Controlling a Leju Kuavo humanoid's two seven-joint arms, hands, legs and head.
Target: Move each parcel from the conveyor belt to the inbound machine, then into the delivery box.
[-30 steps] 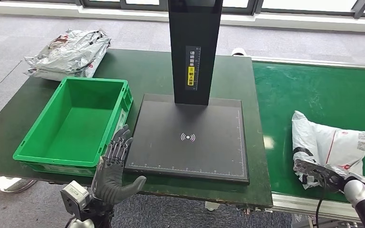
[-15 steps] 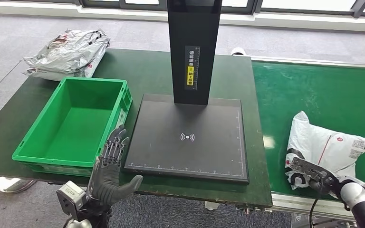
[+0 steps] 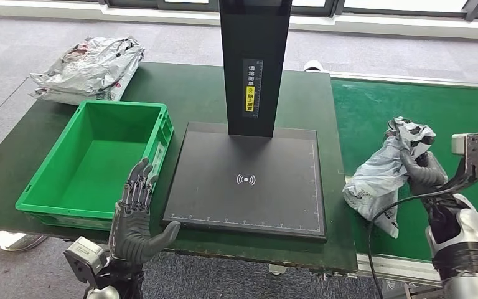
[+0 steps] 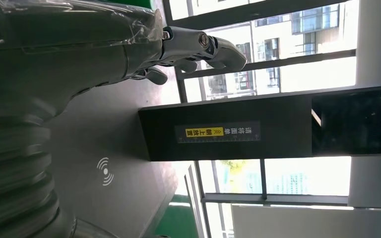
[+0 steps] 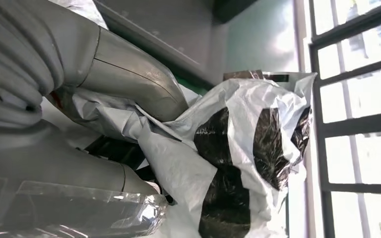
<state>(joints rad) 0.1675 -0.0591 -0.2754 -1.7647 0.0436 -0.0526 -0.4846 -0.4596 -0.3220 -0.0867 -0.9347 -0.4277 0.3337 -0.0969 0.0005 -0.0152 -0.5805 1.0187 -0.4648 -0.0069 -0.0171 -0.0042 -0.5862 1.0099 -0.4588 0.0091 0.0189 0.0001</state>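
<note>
1. The dark green table [image 3: 193,93] carries the two stations I work towards, side by side, so that a parcel can go from one to the next in a short sweep to my left.

2. The conveyor belt [image 3: 423,112] runs along my right, just beside the table; that is where parcels come to me, which is why my right arm works over there.

3. The inbound machine [image 3: 247,177] sits in the middle of the table: a flat black pad with a signal mark at its centre and a tall black post rising from its far edge. The pad is bare. I judge it the next stop for what I hold.

4. The delivery box [image 3: 96,159], a green crate, stands just left of the pad, touching or nearly touching it. Nothing lies in it, so by my reckoning no parcel has gone through both stations.

5. The parcel [image 3: 383,171], a crumpled white poly bag with black printing, hangs above the belt's near-left part, close to the table's edge. I have it by its bunched top so the rest droops free.

6. Some other grey bags [image 3: 87,68] lie at the table's far left corner, just behind the crate.

7. My right hand [image 3: 424,171] is clenched round the parcel's gathered end.

8. My left hand [image 3: 138,215] holds nothing, fingers spread and upright, at the table's near edge between crate and pad, placed as I judge to take over.
</note>
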